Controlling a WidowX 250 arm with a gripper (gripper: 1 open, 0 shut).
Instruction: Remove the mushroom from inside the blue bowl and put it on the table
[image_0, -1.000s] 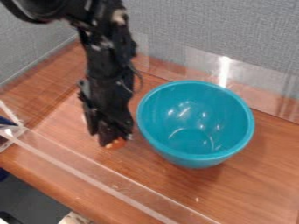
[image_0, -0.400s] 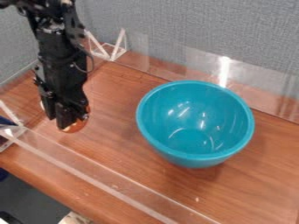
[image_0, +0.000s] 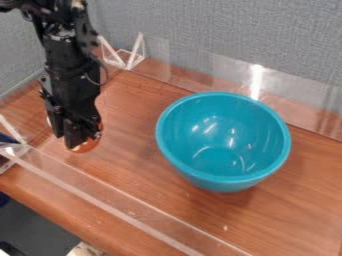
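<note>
At the left, the black gripper points straight down, clenched on the mushroom, a small orange-brown nub just above the table. To the right sits the glossy, deep, round blue bowl. The tabletop is reddish wood grain with low clear walls, grey backdrop behind.

mushroom mostly hidden (by hand)
</note>
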